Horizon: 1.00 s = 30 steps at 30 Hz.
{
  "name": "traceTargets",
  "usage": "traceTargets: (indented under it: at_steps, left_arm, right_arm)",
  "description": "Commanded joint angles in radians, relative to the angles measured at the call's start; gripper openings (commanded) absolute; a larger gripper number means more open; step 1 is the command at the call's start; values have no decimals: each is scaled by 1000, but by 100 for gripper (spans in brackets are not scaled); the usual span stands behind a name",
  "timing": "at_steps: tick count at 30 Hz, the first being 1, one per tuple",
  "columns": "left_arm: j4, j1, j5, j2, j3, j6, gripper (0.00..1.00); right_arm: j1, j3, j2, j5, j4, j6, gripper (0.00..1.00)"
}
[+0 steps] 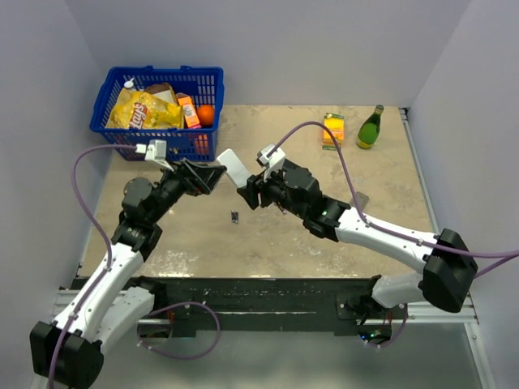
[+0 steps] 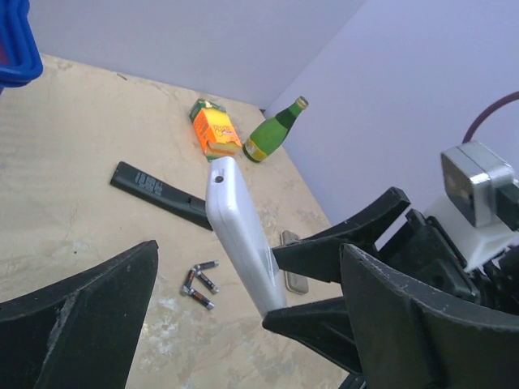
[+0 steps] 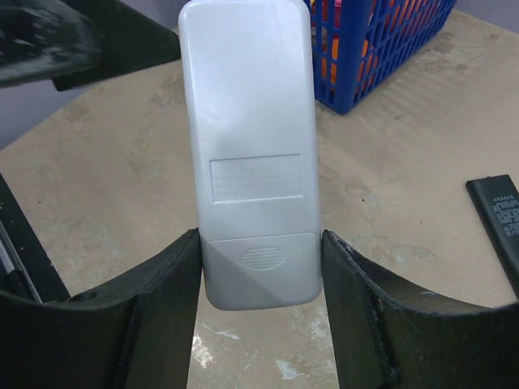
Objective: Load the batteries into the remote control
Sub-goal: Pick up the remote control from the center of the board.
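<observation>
Two arms reach in from the near edge of the table (image 1: 268, 243) and meet over its middle. Nearest in the top view, the batteries (image 1: 233, 217) lie loose on the tabletop in a small cluster, at about 6 o'clock of both grippers and apart from each. Above them the right gripper (image 3: 259, 243) pinches the white remote control (image 3: 251, 121) by its lower end, one finger on each long edge beside the ribbed battery cover, which sits in place. The remote is off the table, its back towards the right wrist camera. The left gripper (image 1: 217, 177) stands just beside the remote's free end at 9 o'clock, fingers spread wide and holding nothing; whether it touches the remote cannot be told. Beyond the batteries in the left wrist view, a black remote (image 2: 158, 193) lies flat, with a small grey piece (image 2: 293, 274) near it. Farthest, a blue basket (image 1: 109, 97) of groceries sits at 11 o'clock, and an orange carton (image 1: 333, 128) and green bottle (image 1: 371, 127) at 1 o'clock.
</observation>
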Motion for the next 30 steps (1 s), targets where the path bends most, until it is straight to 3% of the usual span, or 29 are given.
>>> traceTargets:
  at_steps: [1,12,19,22,30]
  left_arm:
    - [44,4,55,81,68,-28,95]
    - [118,-5,151,195,121,-60,83]
    - [188,-5,100,178,73,-135,72]
    - [227,-6,80,172,53,-157,64]
    - [205,-6,91,155,65,-131,23]
  right_arm:
    - [4,-5,-50,-20,114,29,15]
    - [5,-15,-52,-63,174,47,15]
    - [13,-14,-21,-76,200,53,15]
    - [16,-6,-3,-81,205,55,15]
    - [19,-9,13,-80,217,72,17]
